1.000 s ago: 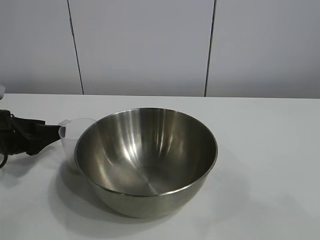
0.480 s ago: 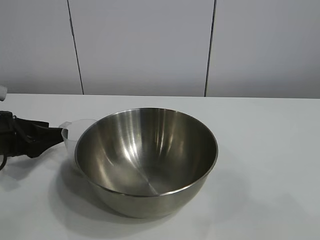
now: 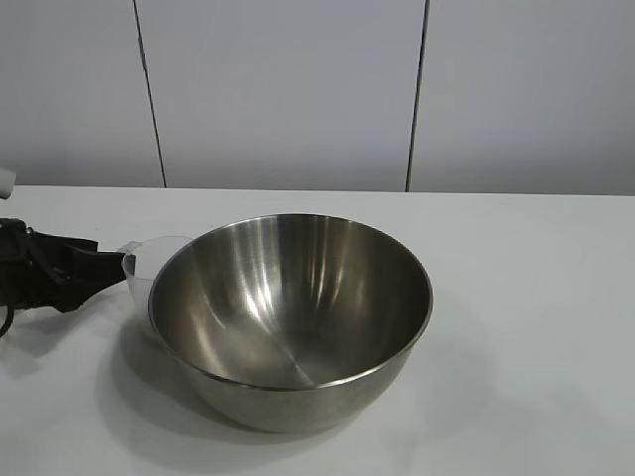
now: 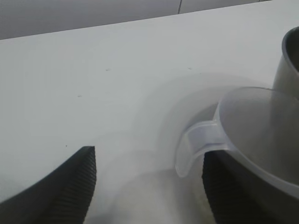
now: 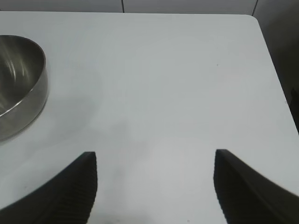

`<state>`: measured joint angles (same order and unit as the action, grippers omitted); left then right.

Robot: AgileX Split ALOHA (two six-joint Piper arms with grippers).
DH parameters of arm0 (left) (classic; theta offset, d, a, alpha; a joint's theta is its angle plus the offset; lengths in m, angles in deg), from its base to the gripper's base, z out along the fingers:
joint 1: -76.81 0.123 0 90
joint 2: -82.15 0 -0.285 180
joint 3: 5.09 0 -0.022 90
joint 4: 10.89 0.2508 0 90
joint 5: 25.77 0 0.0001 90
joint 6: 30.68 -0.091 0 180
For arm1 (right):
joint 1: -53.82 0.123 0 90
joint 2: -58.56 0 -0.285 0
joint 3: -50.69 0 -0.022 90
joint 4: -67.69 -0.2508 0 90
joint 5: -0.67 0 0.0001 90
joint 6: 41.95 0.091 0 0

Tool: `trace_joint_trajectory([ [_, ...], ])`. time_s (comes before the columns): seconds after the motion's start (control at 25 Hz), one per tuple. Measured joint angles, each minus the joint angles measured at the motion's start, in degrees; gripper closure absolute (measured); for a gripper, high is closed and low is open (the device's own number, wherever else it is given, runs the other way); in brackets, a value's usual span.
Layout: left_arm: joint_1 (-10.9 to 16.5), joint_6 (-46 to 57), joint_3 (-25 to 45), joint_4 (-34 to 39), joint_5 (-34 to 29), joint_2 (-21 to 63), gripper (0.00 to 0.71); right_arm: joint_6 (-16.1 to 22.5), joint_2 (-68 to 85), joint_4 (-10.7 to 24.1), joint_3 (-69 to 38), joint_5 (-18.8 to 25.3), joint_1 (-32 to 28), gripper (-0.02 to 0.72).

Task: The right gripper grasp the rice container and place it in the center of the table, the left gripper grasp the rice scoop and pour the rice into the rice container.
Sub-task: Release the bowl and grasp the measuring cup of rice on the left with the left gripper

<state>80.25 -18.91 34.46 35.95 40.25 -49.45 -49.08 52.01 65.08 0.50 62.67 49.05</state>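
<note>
One steel bowl [image 3: 291,319] and one clear plastic cup [image 3: 147,270] are seen on the white table [image 3: 536,327]. The bowl, round, shiny and empty, is set upright at the middle of the table, toward the near edge. The cup, translucent with tapered sides and a small loop handle [image 4: 195,145], is stood just beside the bowl's left wall; whether the two touch cannot be told. No grains can be made out inside it.

The left gripper [image 3: 94,270] is reached in from the left edge, its dark ribbed fingers [image 4: 70,184] spread wide. In the left wrist view the handle is seen between the fingers; one finger lies close against the cup's wall, the other well apart, so nothing is clamped.

The right gripper [image 5: 154,186] is held over bare table well to the right of the bowl, its fingers likewise spread wide with nothing between them.
</note>
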Motion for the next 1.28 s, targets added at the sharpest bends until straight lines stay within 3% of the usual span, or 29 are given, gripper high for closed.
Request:
trace_joint_trajectory([
  [0.24, 0.00, 0.06, -0.25, 0.69, -2.62, -0.02, 0.235, 0.00, 0.00, 0.00, 0.00, 0.00, 0.00, 0.216],
  [1.28, 0.00, 5.05, -4.05, -0.83, -0.09, -4.21, 0.235, 0.00, 0.00, 0.00, 0.00, 0.05, 0.00, 0.216],
])
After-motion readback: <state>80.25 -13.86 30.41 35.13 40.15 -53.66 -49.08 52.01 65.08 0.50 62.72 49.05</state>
